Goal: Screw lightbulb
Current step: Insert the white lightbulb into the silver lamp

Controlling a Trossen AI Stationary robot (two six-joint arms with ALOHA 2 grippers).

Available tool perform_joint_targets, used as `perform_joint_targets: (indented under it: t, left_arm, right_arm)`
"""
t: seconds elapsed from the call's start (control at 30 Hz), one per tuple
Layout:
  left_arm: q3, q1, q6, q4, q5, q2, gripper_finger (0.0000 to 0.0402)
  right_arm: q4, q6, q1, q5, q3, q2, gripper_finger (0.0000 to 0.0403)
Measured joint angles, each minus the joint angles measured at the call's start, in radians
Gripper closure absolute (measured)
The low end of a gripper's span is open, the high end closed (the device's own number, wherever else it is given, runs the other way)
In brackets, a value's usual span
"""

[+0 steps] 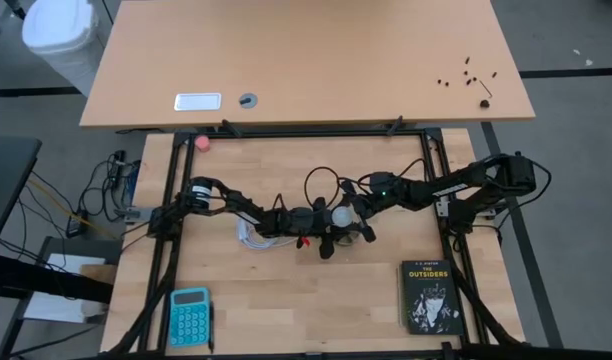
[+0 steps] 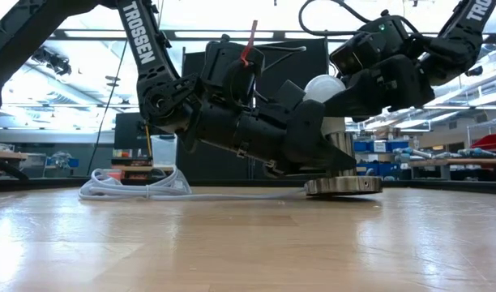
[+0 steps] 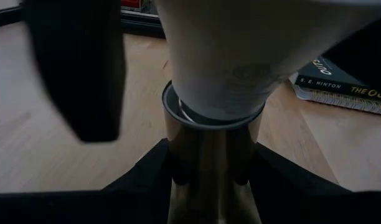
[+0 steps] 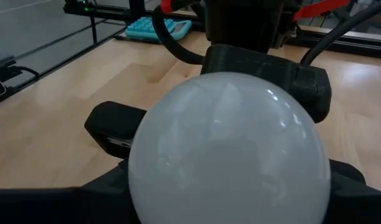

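While the bulb [image 3: 221, 62] already sits in the socket [image 3: 209, 162], left gripper [image 3: 209, 186] jaws clamped on socket, right gripper [image 4: 228, 186] jaws around bulb, grip unclear, so tightening prob. left.

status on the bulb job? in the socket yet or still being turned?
Done: the lightbulb is seated base-down in the metallic socket, which stands on its round base on the table. In hand: the left gripper is shut on the socket neck, steadying it; the right gripper sits around the globe, mid-grip. Left: whether the threads are fully home cannot be seen, so more turns may remain, then both release.
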Motion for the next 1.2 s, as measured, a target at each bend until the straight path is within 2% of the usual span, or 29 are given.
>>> perform_joint_targets:
  t: [0.1,0.3,0.57,0.9,1.07,1.2]
  left_arm:
    - [0.000,0.000,0.000,0.000,0.000,0.000,0.0231]
    - [0.000,0.000,0.000,-0.001,0.000,0.000,0.0231]
    - [0.000,0.000,-0.001,-0.001,0.000,0.000,0.0231]
    - [0.000,0.000,-0.002,0.008,-0.002,0.001,0.0231]
    - [-0.002,-0.007,0.015,0.025,-0.057,0.003,0.0231]
    - [-0.003,-0.021,0.054,0.089,-0.110,0.004,0.0231]
  right_arm:
    - [-0.002,0.000,0.000,-0.001,0.000,0.000,0.0158]
    - [-0.002,0.020,0.000,-0.001,0.000,0.000,0.0150]
    - [-0.001,0.031,0.000,-0.001,0.000,0.000,0.0185]
    - [-0.024,0.067,0.001,-0.001,-0.001,0.000,0.0189]
    - [0.040,0.105,0.001,0.028,-0.025,-0.001,0.0194]
    - [0.134,0.138,0.019,0.099,-0.069,-0.001,0.0198]
